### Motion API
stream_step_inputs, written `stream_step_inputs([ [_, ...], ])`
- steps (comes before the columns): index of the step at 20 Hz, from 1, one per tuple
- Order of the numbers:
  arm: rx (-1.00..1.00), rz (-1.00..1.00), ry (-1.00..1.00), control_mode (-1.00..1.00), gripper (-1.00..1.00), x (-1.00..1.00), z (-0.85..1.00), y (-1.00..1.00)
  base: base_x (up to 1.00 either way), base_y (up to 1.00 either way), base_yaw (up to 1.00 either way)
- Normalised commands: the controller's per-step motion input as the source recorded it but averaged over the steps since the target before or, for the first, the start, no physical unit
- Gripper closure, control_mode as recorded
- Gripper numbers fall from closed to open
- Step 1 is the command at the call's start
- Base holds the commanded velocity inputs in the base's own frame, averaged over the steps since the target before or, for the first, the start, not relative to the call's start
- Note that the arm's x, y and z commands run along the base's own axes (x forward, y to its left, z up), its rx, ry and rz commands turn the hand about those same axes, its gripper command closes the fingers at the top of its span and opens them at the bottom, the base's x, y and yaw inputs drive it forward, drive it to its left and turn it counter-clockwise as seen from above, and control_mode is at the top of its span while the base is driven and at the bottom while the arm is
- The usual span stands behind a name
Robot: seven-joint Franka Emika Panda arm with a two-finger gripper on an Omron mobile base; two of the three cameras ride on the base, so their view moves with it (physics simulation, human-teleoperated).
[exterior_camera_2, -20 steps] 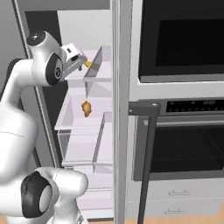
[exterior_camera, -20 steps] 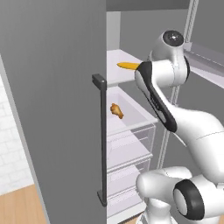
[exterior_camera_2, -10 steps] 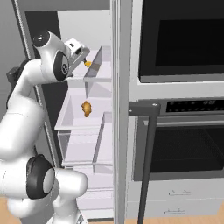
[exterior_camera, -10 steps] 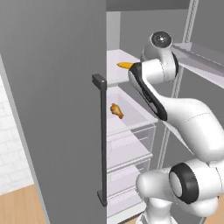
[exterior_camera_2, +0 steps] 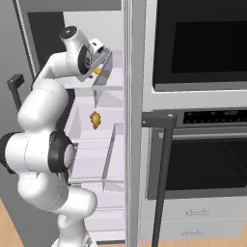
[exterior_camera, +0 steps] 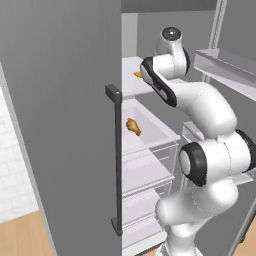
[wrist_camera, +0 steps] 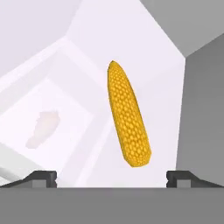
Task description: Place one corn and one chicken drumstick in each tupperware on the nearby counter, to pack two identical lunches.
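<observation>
You have the gripper (wrist_camera: 111, 177) fully open and holding nothing; in the hand view the two finger tips (wrist_camera: 41, 177) stand wide apart at the bottom, one on each side. The corn (wrist_camera: 127, 118) lies straight ahead of the gripper, between the lines of the two tips and a little toward the right one, not yet touched. It rests on the white fridge shelf (wrist_camera: 87, 65), and its long axis runs away from the gripper: the thick end is near, the pointed end is far and leans slightly to the left. So the fingers stand on both sides of the cob, across its short width, and this looks to me like a good alignment for closing on it. I judge that you need only to advance along the gripper's own direction until the tips are beside the thick part. From the base views, the hand is at the upper shelf, and a chicken drumstick (exterior_camera: 133, 126) lies in the drawer (exterior_camera: 150, 131) below it, well apart from the gripper.
</observation>
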Motion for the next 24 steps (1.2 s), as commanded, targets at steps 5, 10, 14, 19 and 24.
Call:
stream_step_inputs([
  [5, 0.00, 0.00, 0.12, -1.00, -1.00, 0.77, -0.28, -0.01, 0.00, 0.00, 0.00],
  [10, 0.00, 0.00, 0.13, -1.00, -1.00, 0.84, -0.36, 0.00, 0.00, 0.00, 0.00],
  [14, 0.00, 0.00, 0.14, -1.00, -1.00, 0.49, -0.30, 0.00, 0.00, 0.00, 0.00],
  [19, 0.00, 0.00, 0.36, -1.00, -1.00, 0.08, -0.78, 0.00, 0.00, 0.00, 0.00],
  [24, 0.06, 0.00, 0.10, -1.00, -1.00, -0.03, -0.74, 0.02, 0.00, 0.00, 0.00],
])
